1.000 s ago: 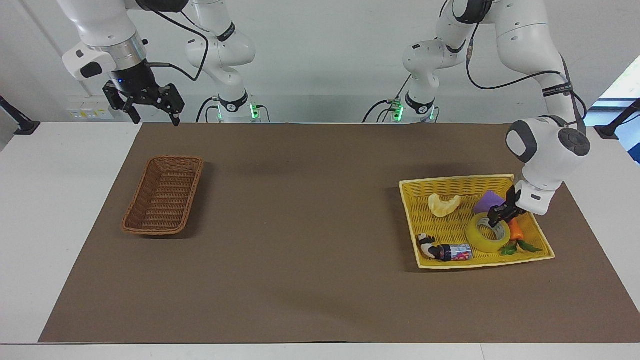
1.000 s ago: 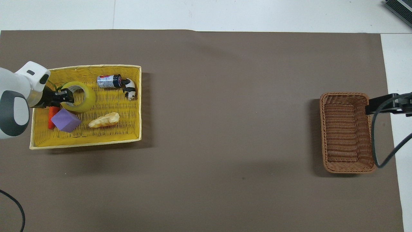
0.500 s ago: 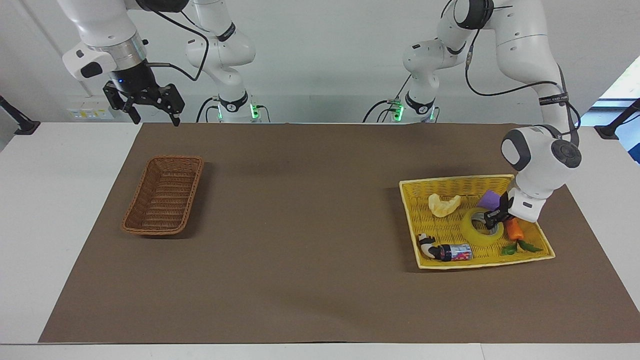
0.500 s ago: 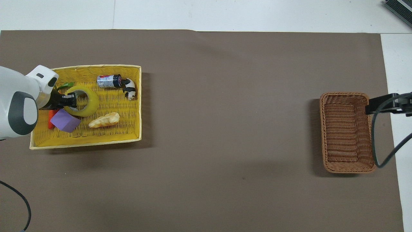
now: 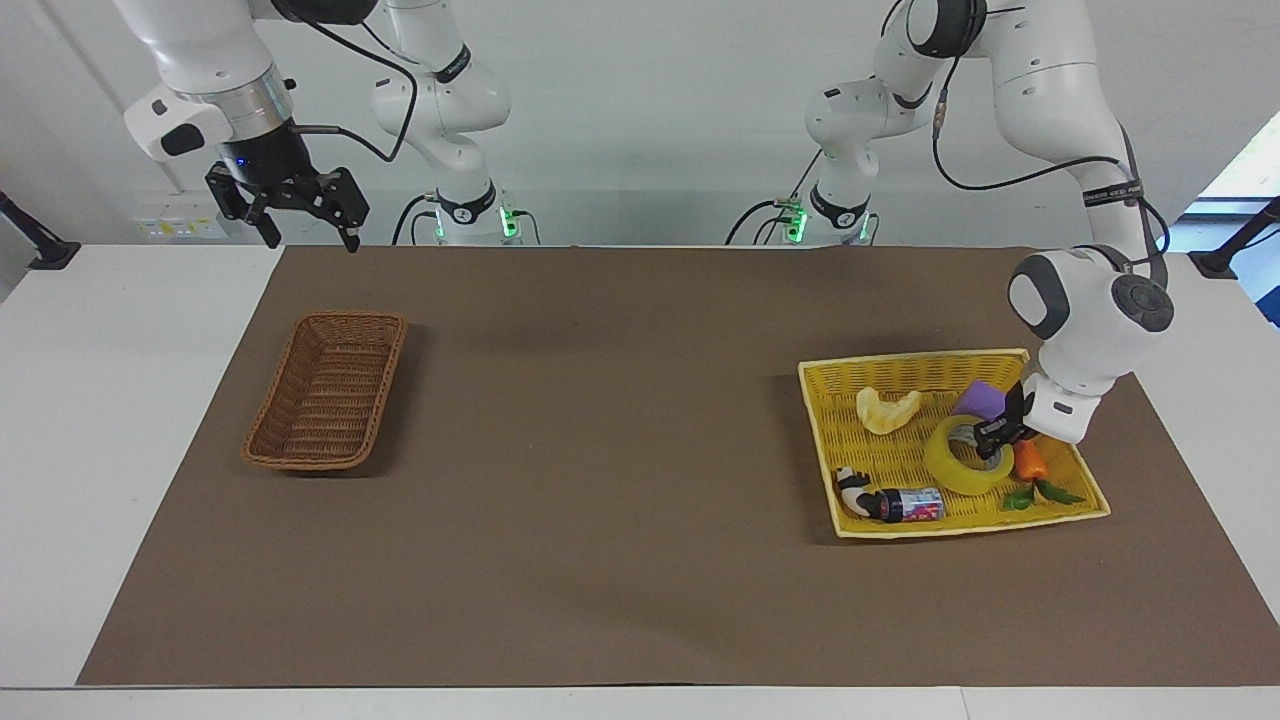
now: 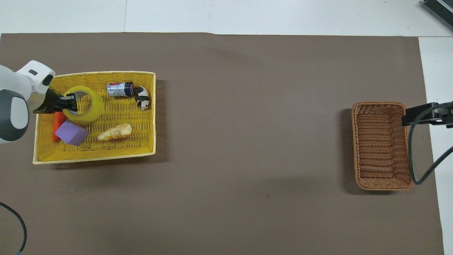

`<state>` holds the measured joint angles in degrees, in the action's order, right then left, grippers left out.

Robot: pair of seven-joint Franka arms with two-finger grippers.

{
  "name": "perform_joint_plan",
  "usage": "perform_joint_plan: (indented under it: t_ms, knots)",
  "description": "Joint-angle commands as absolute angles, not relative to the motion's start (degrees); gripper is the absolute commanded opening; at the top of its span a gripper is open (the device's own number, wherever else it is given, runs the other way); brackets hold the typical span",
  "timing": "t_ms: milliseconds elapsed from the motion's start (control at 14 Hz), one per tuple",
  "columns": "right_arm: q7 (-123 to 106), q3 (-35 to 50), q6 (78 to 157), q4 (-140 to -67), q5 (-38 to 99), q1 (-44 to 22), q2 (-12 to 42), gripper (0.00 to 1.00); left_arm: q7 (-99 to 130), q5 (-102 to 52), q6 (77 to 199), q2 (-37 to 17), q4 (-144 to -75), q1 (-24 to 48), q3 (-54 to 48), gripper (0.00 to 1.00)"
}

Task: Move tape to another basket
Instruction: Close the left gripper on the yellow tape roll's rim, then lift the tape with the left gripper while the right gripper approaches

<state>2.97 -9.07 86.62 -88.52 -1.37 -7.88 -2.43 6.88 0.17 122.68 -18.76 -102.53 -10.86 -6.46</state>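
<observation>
The tape (image 5: 958, 462), a yellow ring with a pale core, sits tilted in the bright yellow basket (image 5: 910, 357), beside a purple block and a carrot. It also shows in the overhead view (image 6: 86, 106). My left gripper (image 5: 990, 438) is shut on the tape's wall, one finger inside the ring; from above it is at the ring's edge (image 6: 69, 103). The brown wicker basket (image 5: 345, 318) lies empty at the right arm's end of the mat (image 6: 378, 103). My right gripper (image 5: 310, 238) is open, waiting in the air above the table edge by that basket.
The yellow basket (image 6: 106, 73) also holds a purple block (image 6: 72, 132), a carrot (image 6: 56, 123), a pale bread piece (image 6: 115, 131), a small can (image 6: 118, 89) and a panda toy (image 6: 142, 99). Brown mat lies between the two baskets.
My left gripper and the tape shifted toward the purple block, then back away from it inside the yellow basket. The right arm has not moved.
</observation>
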Motion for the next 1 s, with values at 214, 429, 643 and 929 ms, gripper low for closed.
perform_joint_plan:
  t_ms: [214, 429, 643, 929]
  knots:
    - [1.4, -8.6, 88.1, -90.2, -0.3, -7.6, -3.7, 1.00, 7.2, 1.7, 110.4, -15.5, -94.9, -10.2, -6.5, 0.00]
    - [1.8, -8.7, 88.1, -90.4, 3.2, -7.6, -3.7, 1.00, 7.2, 1.8, 106.4, -12.3, -94.1, -10.1, -7.1, 0.00]
    - [1.9, -8.6, 88.0, -91.1, 4.3, -7.6, -3.8, 1.00, 7.5, 1.6, 103.3, -10.3, -94.1, -9.9, -9.5, 0.00]
    - [2.2, -8.6, 87.5, -91.2, 4.4, -8.3, -3.9, 1.00, 14.2, 1.5, 102.7, -9.8, -94.6, -4.0, -9.8, 0.00]
